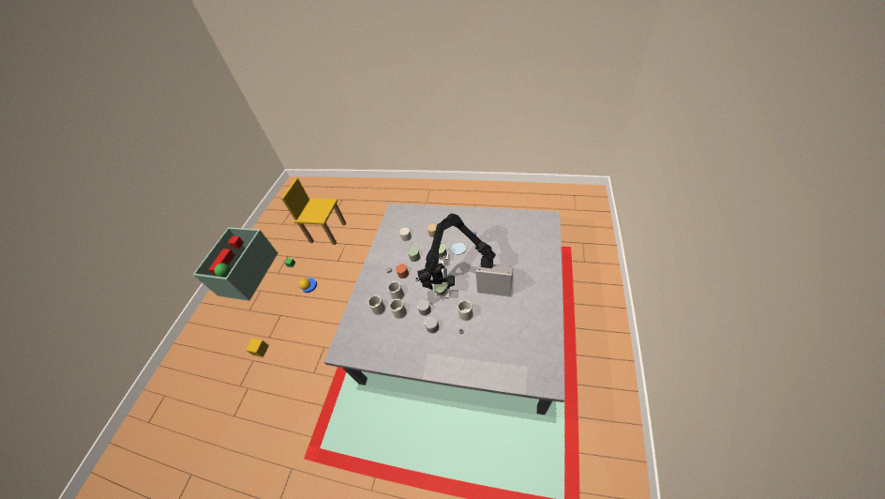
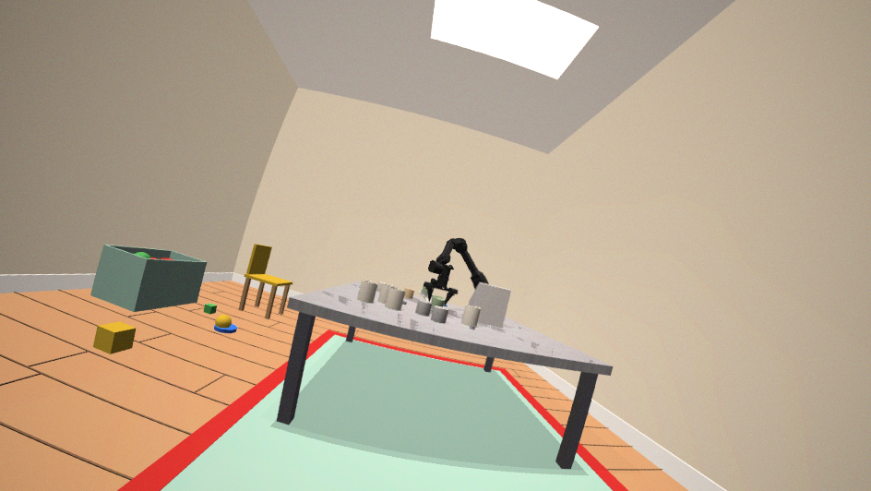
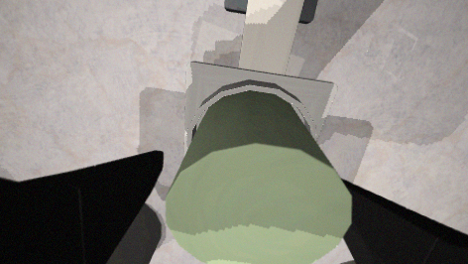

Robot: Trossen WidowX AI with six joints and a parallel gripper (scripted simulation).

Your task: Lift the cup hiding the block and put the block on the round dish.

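My gripper [image 1: 441, 283] [image 2: 440, 300] [image 3: 245, 171] is open and empty, pointing down. Its fingers stand on either side of the near green cup [image 1: 441, 289] [image 2: 437, 301] [image 3: 258, 198], with no grip on it. That cup stands upside down on the square end plate [image 3: 205, 79] of the balance. The balance beam [image 3: 270, 47] runs away from it in the wrist view. The far green cup [image 1: 442, 249] stands at the other end, partly behind the arm in the top view. The pale blue round dish [image 1: 458, 249] lies right of the far cup, with no cup above it. The block is hidden from view.
A grey upright panel [image 1: 493, 281] [image 2: 493, 305] stands right of the balance. Beige mugs [image 1: 376, 304] [image 1: 464, 310] and grey cylinders [image 1: 424, 307] [image 1: 431, 325] stand nearer the front. An orange cylinder [image 1: 401, 270] and another green cylinder [image 1: 413, 254] stand to the left.
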